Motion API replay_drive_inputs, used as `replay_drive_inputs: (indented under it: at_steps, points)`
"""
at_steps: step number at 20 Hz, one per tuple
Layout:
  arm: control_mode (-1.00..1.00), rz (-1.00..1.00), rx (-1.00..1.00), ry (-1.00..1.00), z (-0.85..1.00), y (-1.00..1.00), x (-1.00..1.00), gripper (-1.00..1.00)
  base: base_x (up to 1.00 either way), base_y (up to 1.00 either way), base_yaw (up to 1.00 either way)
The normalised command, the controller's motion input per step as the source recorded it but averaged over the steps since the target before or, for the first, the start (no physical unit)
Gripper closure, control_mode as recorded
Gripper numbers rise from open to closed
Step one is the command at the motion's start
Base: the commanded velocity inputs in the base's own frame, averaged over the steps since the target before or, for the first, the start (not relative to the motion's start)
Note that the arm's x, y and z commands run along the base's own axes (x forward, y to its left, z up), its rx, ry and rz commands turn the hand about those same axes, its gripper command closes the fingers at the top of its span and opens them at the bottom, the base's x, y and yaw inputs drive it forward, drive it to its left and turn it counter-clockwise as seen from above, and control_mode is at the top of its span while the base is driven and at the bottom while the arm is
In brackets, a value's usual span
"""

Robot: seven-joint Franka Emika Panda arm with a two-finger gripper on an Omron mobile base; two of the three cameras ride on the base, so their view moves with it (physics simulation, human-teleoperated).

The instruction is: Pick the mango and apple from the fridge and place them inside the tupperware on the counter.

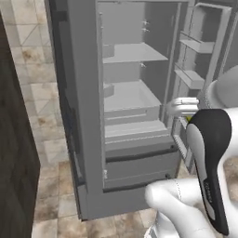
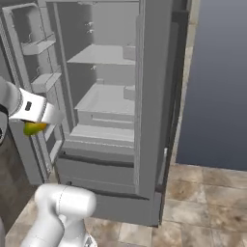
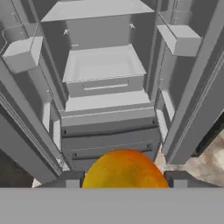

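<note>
The mango, orange-yellow, sits between my gripper's two dark fingertips, which are shut on it. It peeks out yellow-green under the white hand as mango and as a sliver of mango. My gripper hangs in front of the open fridge, level with its lower shelves, beside the door racks. The fridge shows bare pale grey shelves. The apple, the tupperware and the counter are out of view.
The fridge door with small rack bins stands open beside my hand. A dark panel flanks the fridge on one side, a dark blue-grey wall on the other. Tiled floor lies in front.
</note>
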Motion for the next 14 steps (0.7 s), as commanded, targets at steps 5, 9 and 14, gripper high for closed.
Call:
replay_drive_inputs:
  at_steps: [5, 9, 14]
  points:
    - [1.00, 0.00, 0.00, 0.00, 0.00, 0.00, 0.00, 1.00, -0.98, 0.00, -0.74]
    - [1.00, 0.00, 0.00, 0.00, 0.00, 0.00, 0.00, 1.00, -0.79, -0.04, -1.00]
    - [1.00, 0.00, 0.00, 0.00, 0.00, 0.00, 0.00, 1.00, -0.36, -0.19, -1.00]
